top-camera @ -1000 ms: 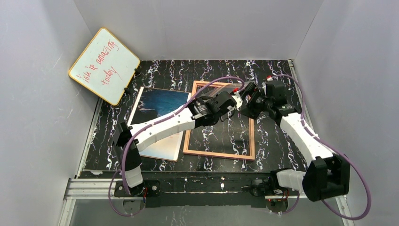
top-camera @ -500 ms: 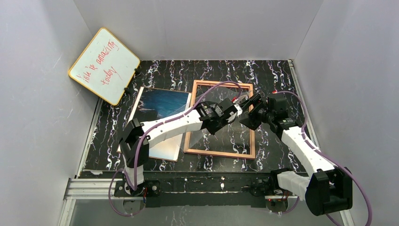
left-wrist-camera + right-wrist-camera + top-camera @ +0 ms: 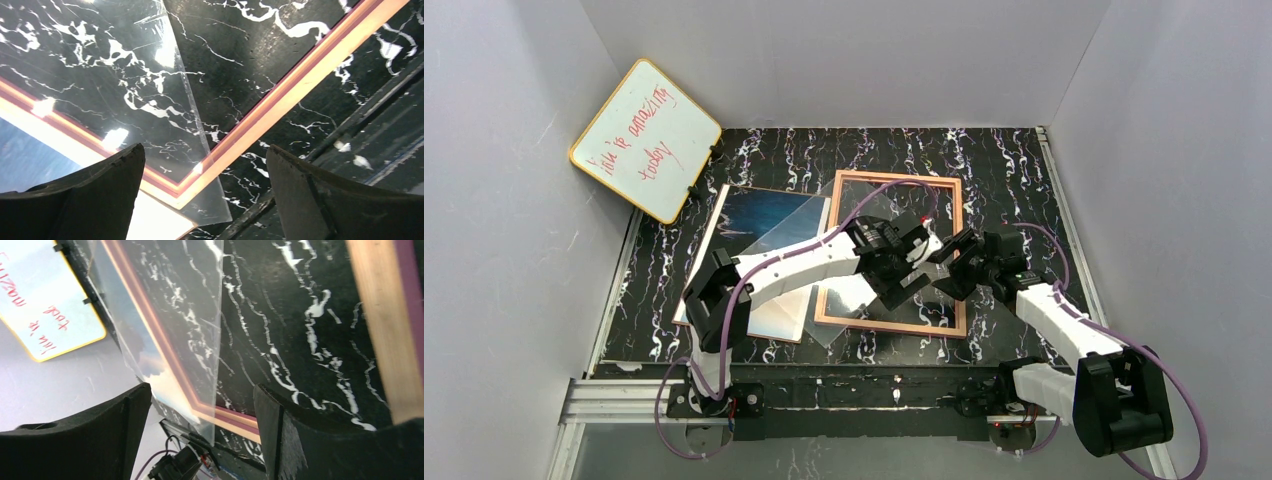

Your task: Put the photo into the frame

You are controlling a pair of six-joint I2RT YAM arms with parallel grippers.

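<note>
Looking down from above, we see the frame (image 3: 934,331) lying flat in the middle of the black marbled bench (image 3: 1004,170), and the marbling shows through its opening. The photo (image 3: 744,225) is not in it. It lies face up on the bench just to the frame's left, blue sea uppermost, with the left arm crossing above it. A clear pane (image 3: 165,125) lies skewed across the frame's left part. One corner sticks out past the frame's near edge, and its far end reaches over the photo's far right corner. The left pincer (image 3: 204,150) hangs over the frame's middle with its fingers spread wide and nothing between them. In its wrist view we see only the pane's corner, the frame's corner and a strip of the photo below. The right pincer (image 3: 200,390) sits close beside it on the right, above the frame's right half, also spread and pinching nothing. Its wrist view takes in the pane's edge and the frame's left side. A yellow-edged whiteboard (image 3: 644,140) with red writing leans in the far left corner, well apart from both arms.
</note>
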